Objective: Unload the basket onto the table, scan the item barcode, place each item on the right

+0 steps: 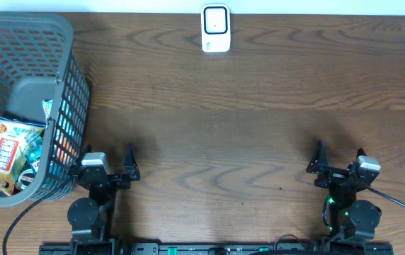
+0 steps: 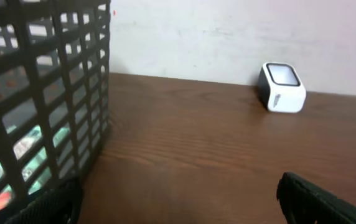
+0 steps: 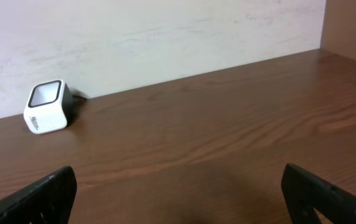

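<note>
Both arms sat at the near edge of the counter (image 1: 224, 134), one on each side, and neither held anything. The left fingers (image 1: 129, 163) were spread wide and empty just right of the basket (image 1: 75, 85), and the right fingers (image 1: 318, 154) were spread as wide over bare wood on the right. Set so evenly and both pointing at the far wall, the arms looked to be in a ready pose. The scanner (image 1: 216, 28), a small white block with a dark window on its sloped top, stood at the far edge in the middle, well apart from both arms. Its window tipped toward the near side, likely so that either arm could hold a packet before it. The items lay in the grey mesh basket at the near left corner, closest to the left arm, so a pick would probably fall to that arm. The plainest of them was a yellow packet (image 1: 6, 145) with a red and white label, low in the basket beside a teal packet (image 1: 34, 145), with a grey shape (image 1: 32, 99) farther in that could not be made out. The yellow packet looked like glossy, crinkled film, so it was likely light, slippery and apt to bend in a pinch. No barcode showed on any visible face, so which side had to meet the window could not be told. In the left wrist view only scraps of colour showed behind the mesh. No step of the task appeared done yet.
</note>
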`<state>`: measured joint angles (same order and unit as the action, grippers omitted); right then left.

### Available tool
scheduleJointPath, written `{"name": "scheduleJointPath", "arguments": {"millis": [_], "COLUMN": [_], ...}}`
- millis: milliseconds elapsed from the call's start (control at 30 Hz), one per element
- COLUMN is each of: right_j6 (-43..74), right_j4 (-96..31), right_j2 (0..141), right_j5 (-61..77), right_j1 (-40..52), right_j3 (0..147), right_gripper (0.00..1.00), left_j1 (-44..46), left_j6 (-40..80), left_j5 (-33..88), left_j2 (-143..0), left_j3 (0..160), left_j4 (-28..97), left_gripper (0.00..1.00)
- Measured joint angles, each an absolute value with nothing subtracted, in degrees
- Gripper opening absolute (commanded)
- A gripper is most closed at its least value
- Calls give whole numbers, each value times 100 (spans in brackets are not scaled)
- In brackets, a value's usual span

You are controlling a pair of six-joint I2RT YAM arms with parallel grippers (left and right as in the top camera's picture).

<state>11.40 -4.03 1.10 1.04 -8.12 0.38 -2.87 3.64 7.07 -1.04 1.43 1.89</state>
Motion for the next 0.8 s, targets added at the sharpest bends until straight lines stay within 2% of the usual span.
{"name": "scheduleJointPath", "arguments": {"millis": [300, 400, 567, 800], "right_j6": [1140, 1142, 1153, 1155], "right_j4": [-405, -401, -403, -405], "right_j2": [110, 110, 110, 121], "right_j5": [106, 104, 99, 82], "right_j1": [-812, -812, -812, -812], "right_j3": [38, 38, 38, 38], "right_gripper": [99, 99, 99, 99], "left_j1": [-287, -287, -287, -318], "left_j6": [1188, 1245, 1315, 1157], "left_j5": [762, 764, 917, 1212], "left_j2": [-580, -1037, -2255, -4528], "left_j3": [845, 1747, 3524, 6781], "left_j4": [451, 526, 1319, 3564], "left_gripper": [98, 98, 98, 98]}}
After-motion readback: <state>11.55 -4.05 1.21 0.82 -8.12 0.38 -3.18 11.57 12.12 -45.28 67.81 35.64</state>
